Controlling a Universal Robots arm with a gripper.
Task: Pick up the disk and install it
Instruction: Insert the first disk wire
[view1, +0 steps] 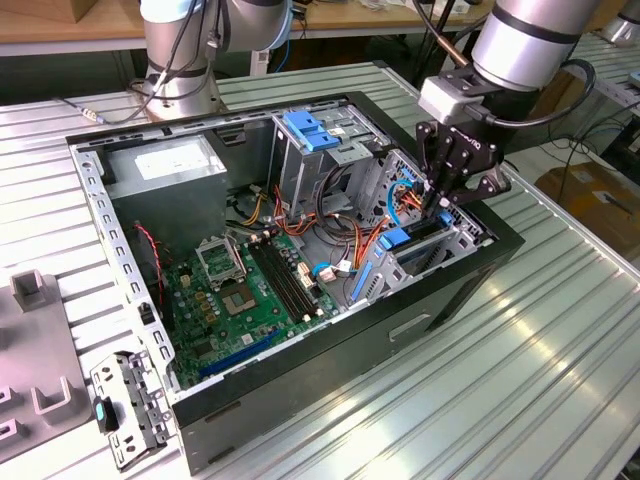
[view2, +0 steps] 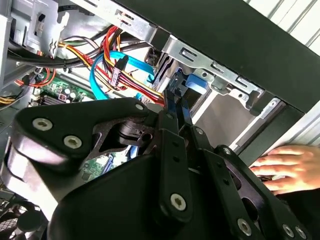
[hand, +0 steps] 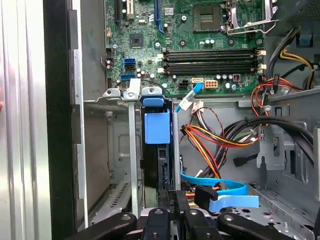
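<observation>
The disk (hand: 158, 170) stands on edge inside the drive bay at the case's corner on the exterior view's right. Its dark edge and blue plastic rail (hand: 157, 127) show between the bay's metal walls. In the exterior view the disk's blue rail (view1: 398, 240) sits just below my gripper (view1: 441, 203). My gripper (hand: 178, 206) hangs right over the disk's near end with its fingers drawn together. The fingertips (view2: 176, 97) rest against the blue rail tab (view2: 192, 84); it is held between them.
The open computer case (view1: 140, 290) lies on a ribbed metal table. It holds the green motherboard (view1: 250, 290), a grey power supply (view1: 165, 165), a tall cage with a blue handle (view1: 310, 130) and cable bundles (hand: 215, 137). A person's hand (view2: 280, 165) is over the table beside the case.
</observation>
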